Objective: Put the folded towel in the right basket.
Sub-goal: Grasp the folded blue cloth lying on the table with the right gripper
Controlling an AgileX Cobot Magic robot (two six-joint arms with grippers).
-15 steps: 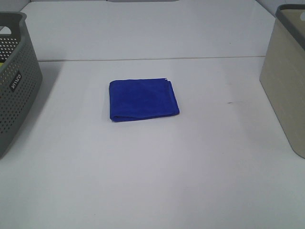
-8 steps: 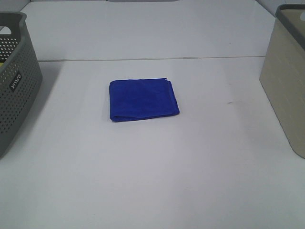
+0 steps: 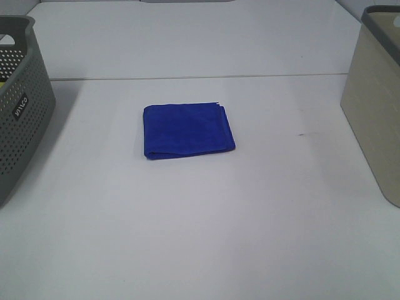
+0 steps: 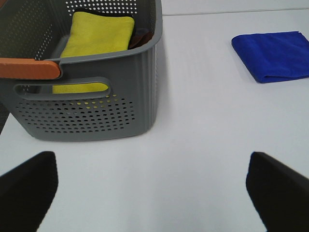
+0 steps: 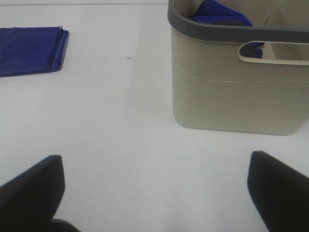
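A folded blue towel (image 3: 187, 130) lies flat on the white table, a little left of centre; it also shows in the left wrist view (image 4: 273, 55) and the right wrist view (image 5: 30, 50). The beige right basket (image 3: 376, 106) stands at the right edge; the right wrist view (image 5: 236, 82) shows blue cloth (image 5: 219, 13) inside it. My left gripper (image 4: 152, 191) is open and empty, near the grey basket, far from the towel. My right gripper (image 5: 154, 188) is open and empty, in front of the beige basket. Neither gripper shows in the exterior view.
A grey perforated basket (image 3: 19, 106) stands at the left edge; the left wrist view (image 4: 91, 92) shows a yellow towel (image 4: 96, 41) in it and an orange handle (image 4: 29, 68). The white table (image 3: 206, 219) stretches between the baskets.
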